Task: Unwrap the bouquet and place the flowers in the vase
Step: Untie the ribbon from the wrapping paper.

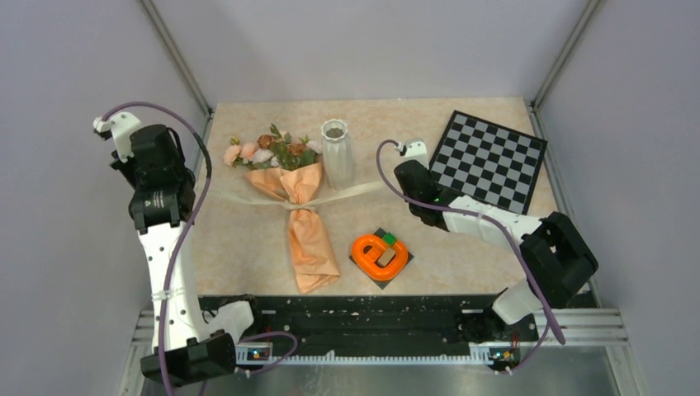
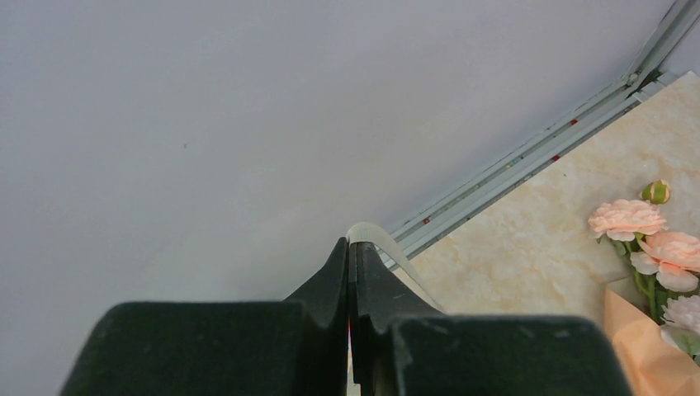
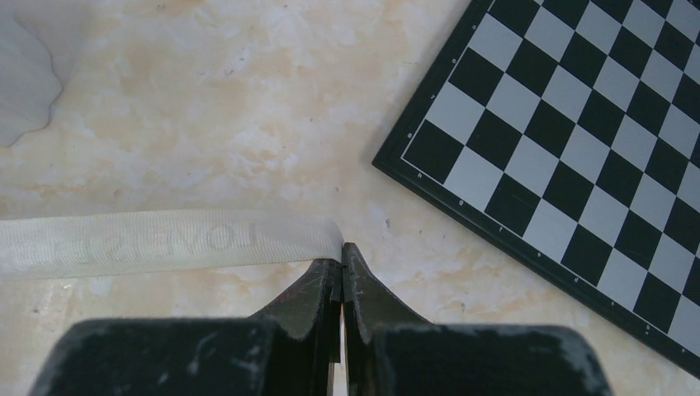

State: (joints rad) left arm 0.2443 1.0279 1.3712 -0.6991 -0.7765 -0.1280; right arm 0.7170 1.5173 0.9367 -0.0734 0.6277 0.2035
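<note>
Black fingers fill the bottom of each wrist view, and both pairs are pressed together. The left gripper (image 2: 348,243), raised off the left side of the table (image 1: 239,247) and aimed at the far-left wall, has a loop of cream ribbon (image 2: 386,246) coming out of its closed tips, so it appears to be pinching one tail. The right gripper (image 3: 341,247) sits low over the table, near the chessboard (image 3: 578,148). Its tips meet the very end of the other tail, and that end looks caught between them, though only by a corner.

Between the arms lies the bouquet (image 1: 304,235), flat on the table with its narrow end toward the near edge and its flowers (image 1: 268,150) toward the far edge. The vase (image 1: 337,153) stands upright just right of the blooms, empty as far as its mouth shows. To the right of the bundle, an orange ring (image 1: 382,252) rests on a dark square pad.

As for progress, the unwrapping looks only begun. The ribbon runs out left and right from the waist of the bundle in long tails with no bow loops visible. Whether a knot remains there is too small to tell. The paper (image 1: 309,247) is still folded round the stems and no flower is in the vase. What is left, by this look, is freeing the ribbon, opening the paper, lifting the stems out and standing them in the vase.
</note>
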